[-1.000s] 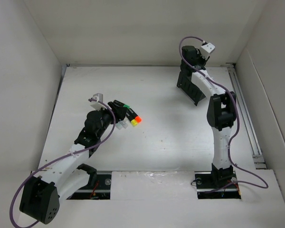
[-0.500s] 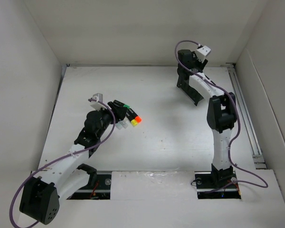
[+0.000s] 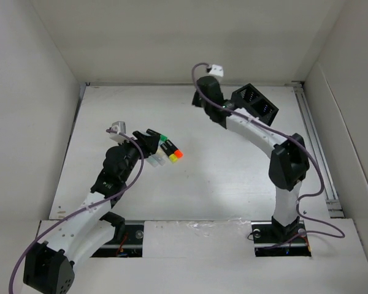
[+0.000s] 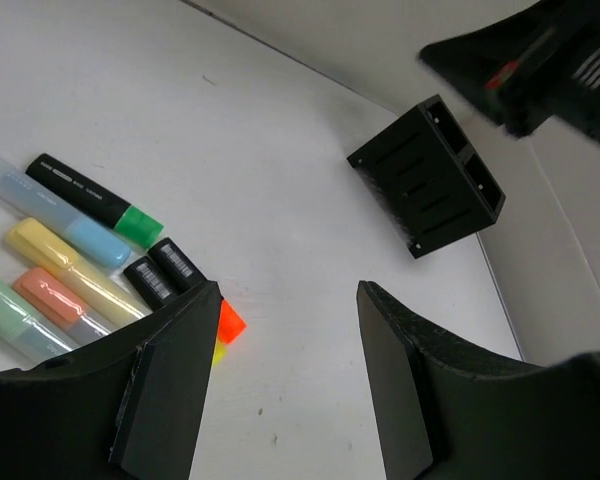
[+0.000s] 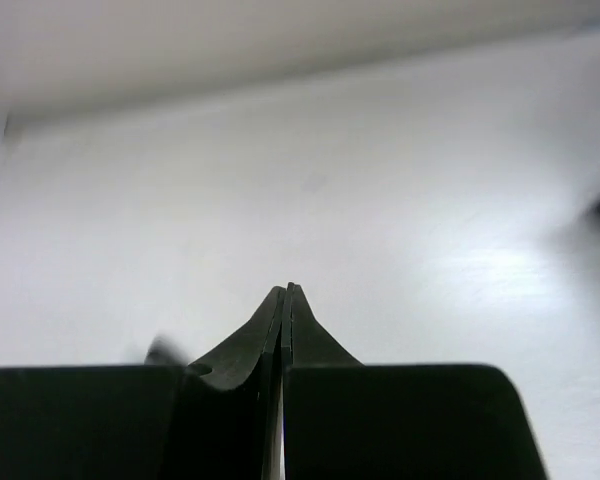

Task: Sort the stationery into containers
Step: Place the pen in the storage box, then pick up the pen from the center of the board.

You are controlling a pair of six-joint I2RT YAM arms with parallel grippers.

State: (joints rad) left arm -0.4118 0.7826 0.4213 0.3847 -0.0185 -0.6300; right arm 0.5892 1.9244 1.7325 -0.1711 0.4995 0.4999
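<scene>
Several highlighter markers (image 3: 165, 147) lie side by side at the left middle of the table. In the left wrist view they show as a black one with a green end (image 4: 95, 195), a pale blue one (image 4: 50, 205), a yellow one (image 4: 70, 265), an orange one (image 4: 45, 295) and two black ones with orange and yellow tips (image 4: 165, 275). My left gripper (image 3: 148, 146) is open and empty (image 4: 288, 300), just beside their tips. The black mesh organizer (image 3: 254, 104) lies tilted at the back right, and also shows in the left wrist view (image 4: 425, 180). My right gripper (image 3: 201, 101) is shut and empty (image 5: 287, 290), to the left of the organizer.
White walls close the table at the back and both sides. A metal rail (image 3: 316, 144) runs along the right edge. The right arm's forearm (image 3: 251, 131) arches over the table's right middle.
The right arm has swung left, off the organizer, which now lies uncovered. The left arm has shifted slightly left; its gripper stays by the markers.
</scene>
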